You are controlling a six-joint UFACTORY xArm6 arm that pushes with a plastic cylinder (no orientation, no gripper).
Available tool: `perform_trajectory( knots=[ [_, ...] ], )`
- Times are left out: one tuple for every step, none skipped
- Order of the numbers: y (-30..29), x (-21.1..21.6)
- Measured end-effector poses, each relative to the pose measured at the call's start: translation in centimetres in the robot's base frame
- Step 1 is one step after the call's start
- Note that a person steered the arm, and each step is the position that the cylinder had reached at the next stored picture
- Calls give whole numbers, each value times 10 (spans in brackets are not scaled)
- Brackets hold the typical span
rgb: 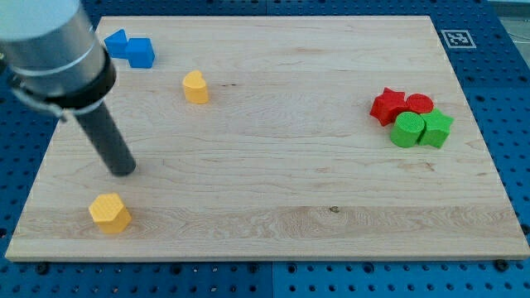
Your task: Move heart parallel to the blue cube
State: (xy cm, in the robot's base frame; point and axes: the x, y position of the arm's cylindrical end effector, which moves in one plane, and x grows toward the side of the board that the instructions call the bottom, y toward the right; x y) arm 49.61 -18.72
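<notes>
the wooden board (273, 207) lay on a blue pegboard surface (513, 124), and it filled most of the view. the arm had no hand to open or close, so it held nothing; it ended in a dark rod, and my tip (124, 171) stood on the board in the view's left part. the grey body of the arm (50, 50) covered the view's top left corner.

the yellow heart (195, 86) was in the upper left part of the board, upright, with bare wood on all sides of it. it was to the view's right of the 2 blue blocks and a little lower than them. the blue cube (141, 52) was near the top edge of the board, and a second blue block (117, 41) touched it on the view's left side; the shape of that second block i could not tell exactly, because the arm partly hid it.

my tip was below the blue pair and to the lower left of the heart, apart from both. below my tip, near the view's bottom left, lay a yellow block (110, 213) with several flat sides, and it did not touch the tip.

far on the view's right, 4 blocks stood close in 1 group: a red star (387, 106), a red round block (419, 103), a green round block (407, 130) and a green block (436, 128) with edges. they were touching or almost touching each other, well apart from the heart.
</notes>
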Motion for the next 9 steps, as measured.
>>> perform_trajectory(
  knots=[
    [20, -26],
    [22, -26],
    [50, -39],
    [69, -90],
    [69, -138],
    [69, -186],
    [76, -210],
    [83, -228],
    [117, -238]
  ],
)
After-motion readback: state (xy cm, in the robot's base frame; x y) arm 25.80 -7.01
